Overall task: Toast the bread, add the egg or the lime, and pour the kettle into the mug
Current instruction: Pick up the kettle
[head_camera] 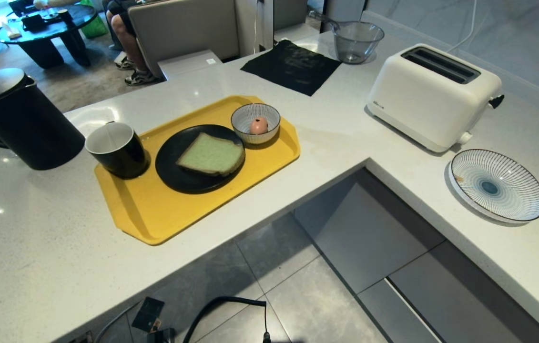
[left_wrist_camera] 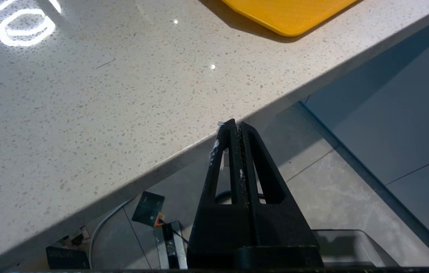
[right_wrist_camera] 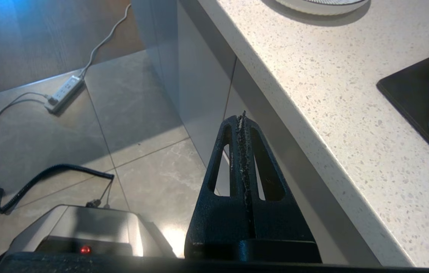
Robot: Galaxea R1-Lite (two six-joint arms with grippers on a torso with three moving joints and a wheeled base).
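Both grippers are closed and empty: the left gripper [left_wrist_camera: 236, 127] hangs below the counter [head_camera: 336, 138] edge near the corner of the tray [head_camera: 145, 209], and the right gripper [right_wrist_camera: 243, 119] hangs below the counter edge near the striped plate [head_camera: 498, 186]. Neither arm appears in the head view.

Bread [head_camera: 211, 155] lies flat on a black plate [head_camera: 169, 166] at the centre of the yellow tray. Beside that plate, on the tray's far side, a striped bowl [head_camera: 245, 125] holds the egg [head_camera: 259, 126]. The mug [head_camera: 117, 150] stands upright at the tray's left edge, just beside the black plate. The kettle [head_camera: 19, 119] stands on the counter left of the tray, close to the mug, lid shut.

Right of the tray, well apart, the white toaster [head_camera: 433, 95] sits on the counter, slots empty. A black cloth [head_camera: 293, 66] and a clear bowl [head_camera: 357, 43] lie beyond the tray. A seated person's legs [head_camera: 128, 43] show past the counter.
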